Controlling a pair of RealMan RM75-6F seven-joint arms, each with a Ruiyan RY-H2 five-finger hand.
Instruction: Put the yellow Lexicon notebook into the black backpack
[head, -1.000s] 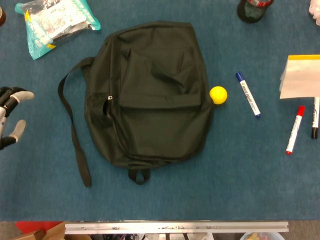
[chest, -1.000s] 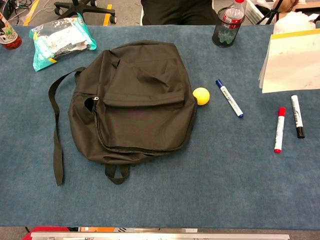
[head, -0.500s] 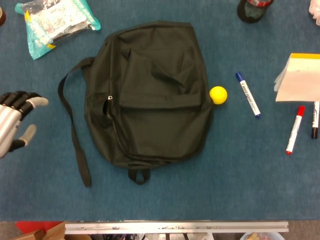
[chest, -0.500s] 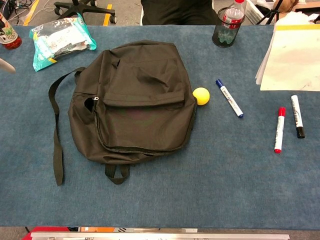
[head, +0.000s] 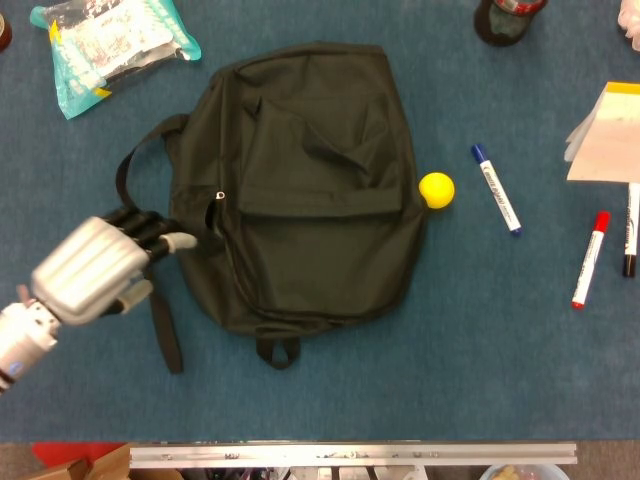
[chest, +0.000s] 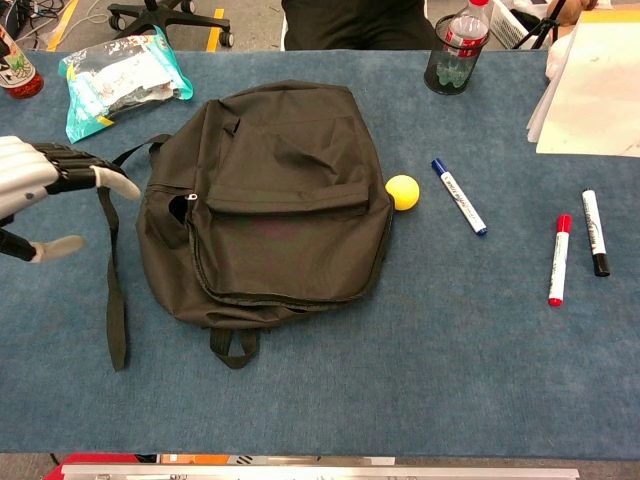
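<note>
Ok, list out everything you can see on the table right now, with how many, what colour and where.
backpack: one, black, lying flat at the table's middle, strap trailing to its left
notebook: one, yellow-edged with pale pages, far right edge, partly out of frame
ball: one, yellow, touching the backpack's right side
markers: three; blue-capped right of the ball, red-capped and black-capped further right
packet: one, teal, far left corner
bottle: one, clear with red label, standing in a dark cup at the far edge
second bottle: one, red base, far left edge, mostly cut off
table: one, blue covering
left robot hand: one, silver with dark fingers spread, holding nothing, at the backpack's left side over the strap
right robot hand: not in view
</note>
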